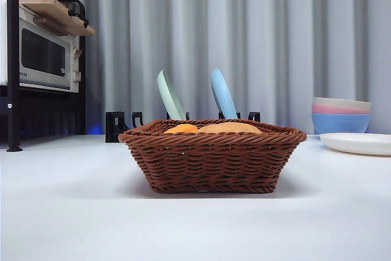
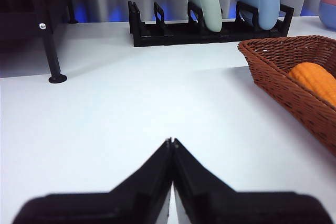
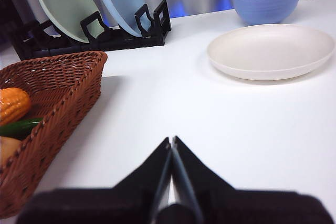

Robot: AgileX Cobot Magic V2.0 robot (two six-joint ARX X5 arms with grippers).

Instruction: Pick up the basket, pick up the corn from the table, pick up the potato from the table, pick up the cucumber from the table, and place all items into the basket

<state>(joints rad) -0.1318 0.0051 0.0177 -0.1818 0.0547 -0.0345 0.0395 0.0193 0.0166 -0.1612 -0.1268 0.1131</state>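
The reddish-brown wicker basket [image 1: 211,160] stands on the white table [image 1: 73,212] in the middle of the front view. The corn [image 1: 181,129] and the tan potato [image 1: 231,128] peek over its rim. In the left wrist view the corn [image 2: 315,80] lies inside the basket [image 2: 294,87]. In the right wrist view the basket [image 3: 52,108] holds the corn [image 3: 13,104], the green cucumber [image 3: 21,127] and an edge of the potato [image 3: 8,148]. My left gripper [image 2: 171,141] is shut and empty over bare table beside the basket. My right gripper [image 3: 171,139] is shut and empty on the basket's other side.
A black dish rack [image 1: 122,123] with a green plate [image 1: 170,95] and a blue plate [image 1: 222,93] stands behind the basket. Stacked pastel bowls [image 1: 341,114] and a cream plate [image 1: 357,143] sit at the right. A microwave [image 1: 43,56] on a black stand is at the left.
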